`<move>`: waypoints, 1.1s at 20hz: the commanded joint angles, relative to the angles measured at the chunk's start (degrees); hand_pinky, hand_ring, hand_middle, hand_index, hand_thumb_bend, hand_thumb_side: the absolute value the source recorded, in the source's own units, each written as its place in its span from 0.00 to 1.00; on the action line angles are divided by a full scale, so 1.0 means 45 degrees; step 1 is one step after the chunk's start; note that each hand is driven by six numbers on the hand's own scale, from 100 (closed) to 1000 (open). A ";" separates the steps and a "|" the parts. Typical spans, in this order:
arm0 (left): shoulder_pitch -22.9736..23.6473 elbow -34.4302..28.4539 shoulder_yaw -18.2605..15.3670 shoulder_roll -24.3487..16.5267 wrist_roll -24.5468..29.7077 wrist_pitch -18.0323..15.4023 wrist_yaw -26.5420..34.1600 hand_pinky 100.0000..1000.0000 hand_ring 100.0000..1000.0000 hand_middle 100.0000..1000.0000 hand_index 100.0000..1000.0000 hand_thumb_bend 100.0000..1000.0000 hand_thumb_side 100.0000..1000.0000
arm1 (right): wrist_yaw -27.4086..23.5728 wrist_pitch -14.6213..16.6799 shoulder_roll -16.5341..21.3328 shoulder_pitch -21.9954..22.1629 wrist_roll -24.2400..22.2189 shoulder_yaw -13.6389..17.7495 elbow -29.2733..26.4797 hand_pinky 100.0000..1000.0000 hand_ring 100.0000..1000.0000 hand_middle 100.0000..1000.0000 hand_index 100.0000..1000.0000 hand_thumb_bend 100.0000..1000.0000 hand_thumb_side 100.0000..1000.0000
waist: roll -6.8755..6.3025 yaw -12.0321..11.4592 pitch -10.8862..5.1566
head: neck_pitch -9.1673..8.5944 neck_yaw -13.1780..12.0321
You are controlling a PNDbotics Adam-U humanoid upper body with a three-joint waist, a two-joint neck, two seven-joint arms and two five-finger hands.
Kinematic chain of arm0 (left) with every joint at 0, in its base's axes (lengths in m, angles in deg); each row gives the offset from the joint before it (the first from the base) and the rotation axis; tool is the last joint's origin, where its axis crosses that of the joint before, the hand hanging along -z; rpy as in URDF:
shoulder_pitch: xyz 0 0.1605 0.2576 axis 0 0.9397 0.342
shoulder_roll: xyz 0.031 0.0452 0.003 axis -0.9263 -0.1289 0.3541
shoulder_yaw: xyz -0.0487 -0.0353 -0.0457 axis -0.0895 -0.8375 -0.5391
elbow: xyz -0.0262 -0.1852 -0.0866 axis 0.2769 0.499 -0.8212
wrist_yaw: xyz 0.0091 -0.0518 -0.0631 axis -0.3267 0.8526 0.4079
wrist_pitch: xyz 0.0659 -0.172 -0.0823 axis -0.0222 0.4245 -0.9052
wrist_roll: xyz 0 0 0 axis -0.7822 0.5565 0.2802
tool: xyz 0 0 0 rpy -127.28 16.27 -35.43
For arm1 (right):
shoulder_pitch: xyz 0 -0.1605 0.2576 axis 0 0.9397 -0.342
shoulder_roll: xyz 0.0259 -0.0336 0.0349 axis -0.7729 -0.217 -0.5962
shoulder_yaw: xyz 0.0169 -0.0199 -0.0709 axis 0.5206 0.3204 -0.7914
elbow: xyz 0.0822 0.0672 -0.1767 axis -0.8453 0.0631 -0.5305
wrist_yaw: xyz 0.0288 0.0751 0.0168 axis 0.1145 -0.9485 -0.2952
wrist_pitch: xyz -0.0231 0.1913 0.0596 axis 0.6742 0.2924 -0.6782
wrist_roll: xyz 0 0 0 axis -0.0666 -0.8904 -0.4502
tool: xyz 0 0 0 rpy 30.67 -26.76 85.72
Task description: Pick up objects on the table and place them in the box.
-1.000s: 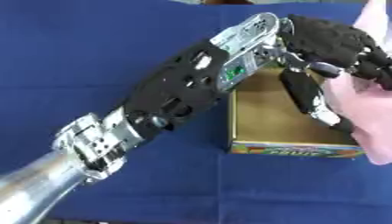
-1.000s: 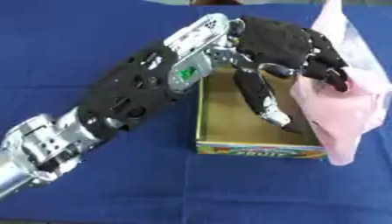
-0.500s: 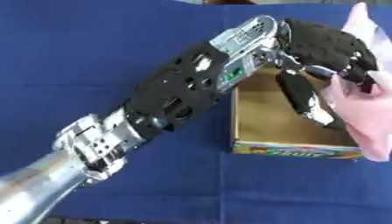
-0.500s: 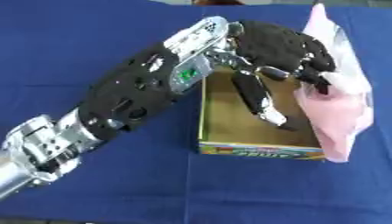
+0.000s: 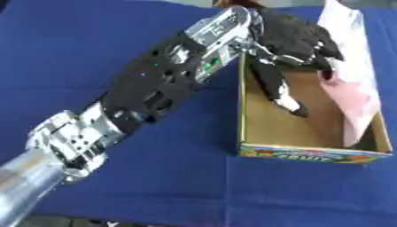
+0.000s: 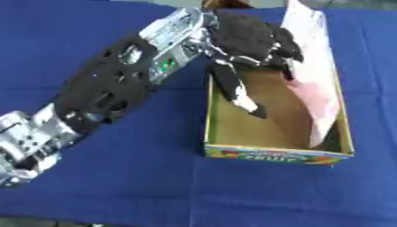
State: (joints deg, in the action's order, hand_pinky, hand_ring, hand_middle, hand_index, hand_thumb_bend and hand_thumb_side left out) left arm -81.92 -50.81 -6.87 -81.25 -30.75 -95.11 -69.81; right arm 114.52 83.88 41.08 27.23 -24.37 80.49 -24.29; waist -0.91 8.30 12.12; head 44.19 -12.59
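My left arm reaches from the lower left up to an open cardboard box [image 5: 310,154] with a colourful front wall. My left hand [image 5: 293,37] hovers over the box's far end, fingers curled down onto a pink see-through plastic bag [image 5: 355,91]. The bag hangs from the fingers over the right part of the box, and its top sticks out above the far rim. The thumb [image 5: 278,88] points down over the brown box floor. My right hand shows in neither view.
A blue cloth [image 5: 116,40] covers the table on all sides of the box. A small brown thing [image 6: 225,3] shows at the far edge behind the hand. The table's front edge runs along the bottom.
The pink bag has come down and leftward, from hanging over the box's right side to hanging over its inside. The left hand has lowered a little with it.
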 commanded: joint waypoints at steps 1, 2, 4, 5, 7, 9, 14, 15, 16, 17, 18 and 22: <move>-0.0042 -0.0740 -0.0292 -0.1359 0.0770 -0.0406 0.0649 1.00 1.00 0.99 0.91 0.45 1.00 | 0.0089 -0.0115 0.0426 0.0098 0.0011 0.0216 -0.0203 0.71 0.68 0.75 0.84 0.00 0.79 | -0.0025 -0.0129 -0.0343 | -0.0016 0.0442; 0.0087 -0.0962 -0.0339 -0.1715 0.0900 -0.0303 0.0858 1.00 1.00 0.99 0.91 0.45 1.00 | 0.0102 -0.0140 0.0449 0.0134 0.0015 0.0235 -0.0203 0.71 0.68 0.75 0.84 0.00 0.79 | -0.0055 -0.0182 -0.0384 | -0.0016 0.0502; 0.0407 -0.1384 -0.0504 -0.2325 0.1107 -0.0036 0.1285 1.00 0.99 0.98 0.90 0.45 1.00 | 0.0119 -0.0179 0.0462 0.0179 0.0014 0.0254 -0.0203 0.71 0.68 0.75 0.84 0.00 0.79 | -0.0114 -0.0274 -0.0451 | -0.0016 0.0590; 0.0561 -0.1569 -0.0577 -0.2541 0.1183 0.0093 0.1506 1.00 0.99 0.98 0.90 0.44 1.00 | 0.0119 -0.0191 0.0465 0.0192 0.0007 0.0256 -0.0203 0.71 0.68 0.75 0.84 0.00 0.79 | -0.0132 -0.0302 -0.0473 | -0.0016 0.0615; 0.0881 -0.1835 -0.0714 -0.2875 0.1245 0.0263 0.2060 0.96 0.97 0.98 0.91 0.43 1.00 | 0.0127 -0.0217 0.0460 0.0218 -0.0018 0.0259 -0.0203 0.71 0.68 0.75 0.84 0.00 0.79 | -0.0156 -0.0359 -0.0514 | -0.0016 0.0665; 0.1063 -0.1962 -0.0770 -0.3021 0.1307 0.0458 0.2729 0.93 0.97 0.99 0.95 0.43 1.00 | 0.0124 -0.0227 0.0453 0.0215 -0.0052 0.0249 -0.0203 0.71 0.68 0.75 0.84 0.00 0.79 | -0.0165 -0.0380 -0.0535 | -0.0016 0.0688; 0.1154 -0.2331 -0.0754 -0.3126 0.1634 0.0689 0.3828 0.94 0.97 1.00 0.96 0.46 1.00 | 0.0103 -0.0238 0.0447 0.0212 -0.0087 0.0249 -0.0203 0.71 0.67 0.75 0.84 0.00 0.79 | -0.0150 -0.0375 -0.0546 | -0.0016 0.0712; 0.1153 -0.2388 -0.0751 -0.3139 0.1736 0.0709 0.3911 0.93 0.97 1.00 0.97 0.46 1.00 | 0.0102 -0.0241 0.0449 0.0216 -0.0090 0.0251 -0.0203 0.71 0.67 0.75 0.84 0.00 0.79 | -0.0152 -0.0375 -0.0546 | -0.0016 0.0719; 0.1154 -0.2437 -0.0750 -0.3151 0.1823 0.0720 0.3983 0.94 0.97 1.00 0.96 0.46 1.00 | 0.0103 -0.0246 0.0450 0.0220 -0.0099 0.0251 -0.0203 0.71 0.67 0.75 0.84 0.00 0.79 | -0.0159 -0.0378 -0.0546 | -0.0016 0.0731; 0.1155 -0.2473 -0.0755 -0.3162 0.1894 0.0733 0.4038 0.94 0.97 1.00 0.95 0.46 1.00 | 0.0103 -0.0249 0.0451 0.0220 -0.0105 0.0252 -0.0203 0.71 0.67 0.75 0.84 0.00 0.79 | -0.0164 -0.0380 -0.0547 | -0.0016 0.0737; 0.1162 -0.2500 -0.0758 -0.3174 0.1963 0.0746 0.4079 0.94 0.97 1.00 0.94 0.47 1.00 | 0.0104 -0.0251 0.0450 0.0216 -0.0112 0.0250 -0.0203 0.71 0.67 0.75 0.84 0.00 0.79 | -0.0171 -0.0384 -0.0550 | -0.0016 0.0747; 0.1181 -0.2572 -0.0751 -0.3165 0.2151 0.0783 0.4224 0.94 0.97 1.00 0.94 0.46 1.00 | 0.0108 -0.0258 0.0451 0.0218 -0.0132 0.0249 -0.0203 0.71 0.67 0.75 0.84 0.00 0.79 | -0.0179 -0.0384 -0.0561 | -0.0016 0.0775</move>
State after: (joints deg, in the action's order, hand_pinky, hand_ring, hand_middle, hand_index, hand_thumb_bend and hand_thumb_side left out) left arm -75.86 -61.45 -9.34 -93.88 -24.31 -88.68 -51.34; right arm 114.95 82.82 41.46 28.46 -24.91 81.10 -24.28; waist -1.78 6.59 10.77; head 44.19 -9.63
